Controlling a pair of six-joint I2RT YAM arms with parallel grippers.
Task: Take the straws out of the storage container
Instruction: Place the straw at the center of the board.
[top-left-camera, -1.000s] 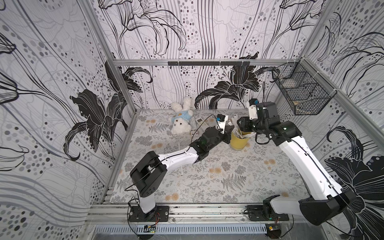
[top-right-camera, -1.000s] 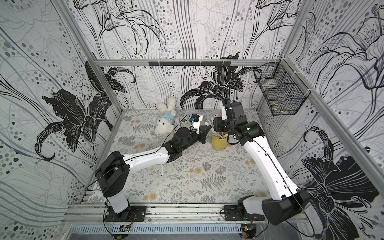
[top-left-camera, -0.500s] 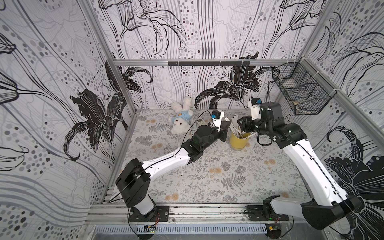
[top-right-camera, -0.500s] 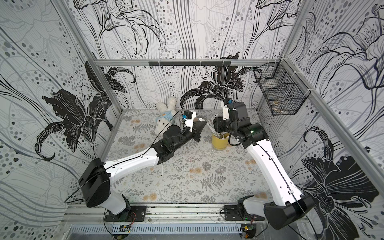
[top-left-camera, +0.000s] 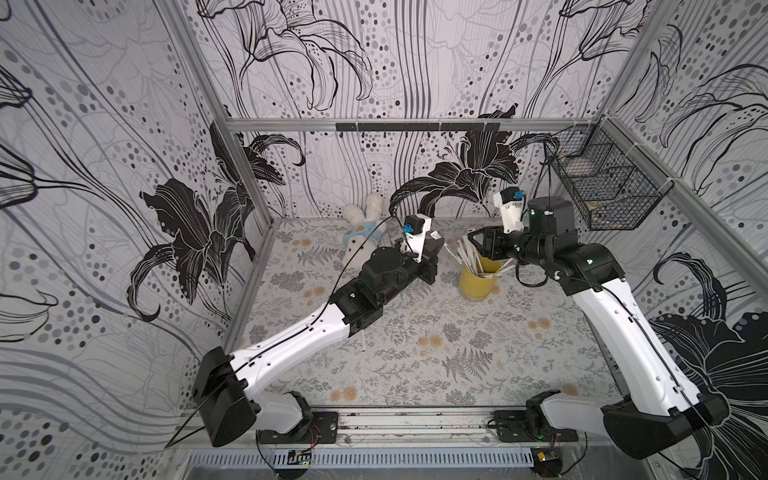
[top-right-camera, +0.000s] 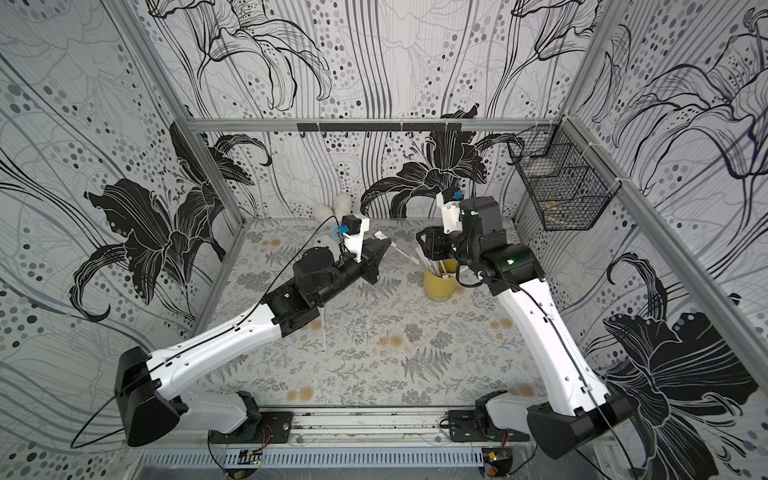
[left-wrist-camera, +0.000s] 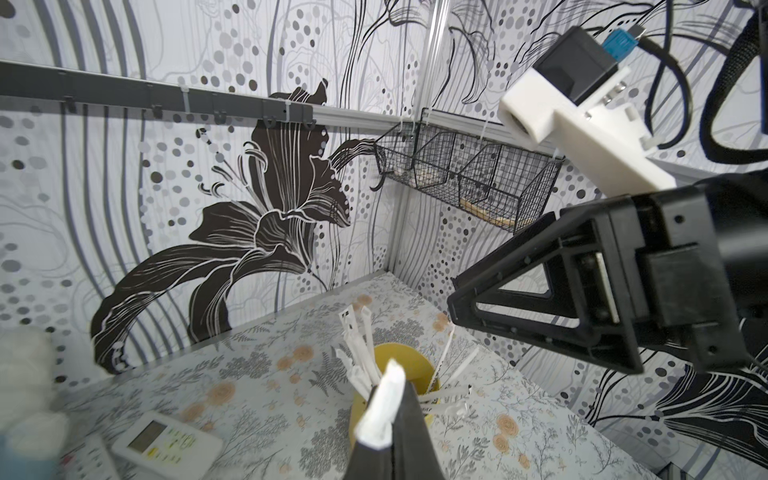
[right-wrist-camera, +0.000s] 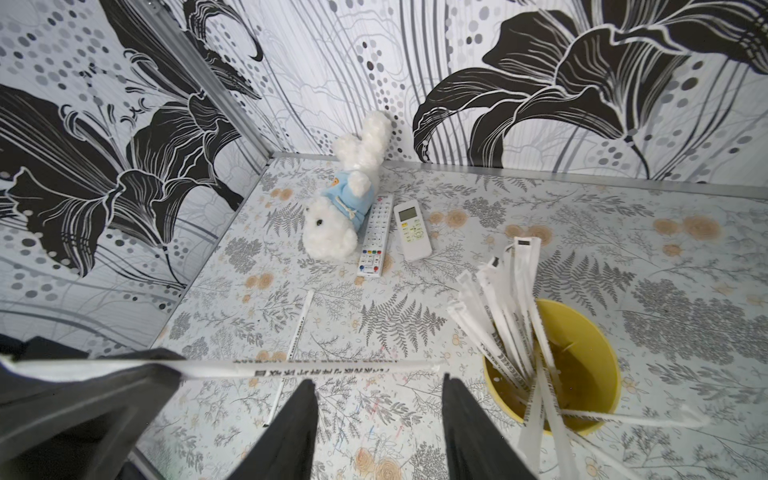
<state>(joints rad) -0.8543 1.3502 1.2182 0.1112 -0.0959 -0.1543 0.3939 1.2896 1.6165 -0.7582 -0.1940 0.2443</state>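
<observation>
A loose straw lies on the desk, its far end hidden under the left arm. Farther back, the left tool has drawn away from the yellow cup, clamped tight on a single straw. The other straws, white with small dark print, lean fanned in the upright cup. The right tool hangs half open and empty near their tips.

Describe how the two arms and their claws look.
The left arm and right arm have glossy white shells between black joints and black bases, with black cables running along them. Each wrist carries a white bracket with a black camera and a blue plug. The left claw and right claw are matte black, with triangular open-frame fingers.
</observation>
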